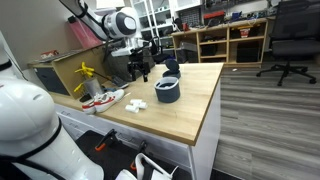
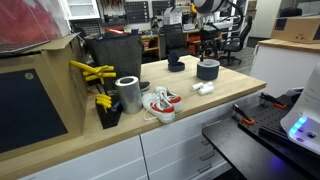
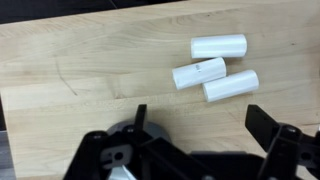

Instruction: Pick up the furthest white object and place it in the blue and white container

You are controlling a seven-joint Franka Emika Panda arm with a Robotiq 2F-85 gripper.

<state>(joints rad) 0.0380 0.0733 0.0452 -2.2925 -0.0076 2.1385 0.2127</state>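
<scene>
Your pincer (image 3: pixel 200 125) is open. In the wrist view its two fingers (image 3: pixel 138 118) stand wide apart at the bottom edge, with bare counter (image 3: pixel 90 70) and part of a round grey object between them. Nothing is gripped. In an exterior view the pincer (image 1: pixel 141 68) hangs above the counter, a little to the left of the blue and white container (image 1: pixel 167 91).

Three white cylinders lie on their sides, close together, ahead of the fingers:
- The farthest white cylinder (image 3: pixel 218 46) sits at the top of the wrist view. A narrow gap separates it from the next one.
- The middle cylinder (image 3: pixel 198 73) lies below it, slightly tilted.
- The nearest cylinder (image 3: pixel 230 86) lies to the lower right of the middle one. Whether these two touch cannot be told.

The blue and white container stands upright on the counter with its open side up. In both exterior views the cylinders lie on the counter just beside it, on its near side, and none is inside it.

A red-and-white shoe (image 1: pixel 103 99) rests on the counter to the left of the cylinders. In an exterior view a metal can (image 2: pixel 128 94) stands upright further left, next to the shoe.
</scene>
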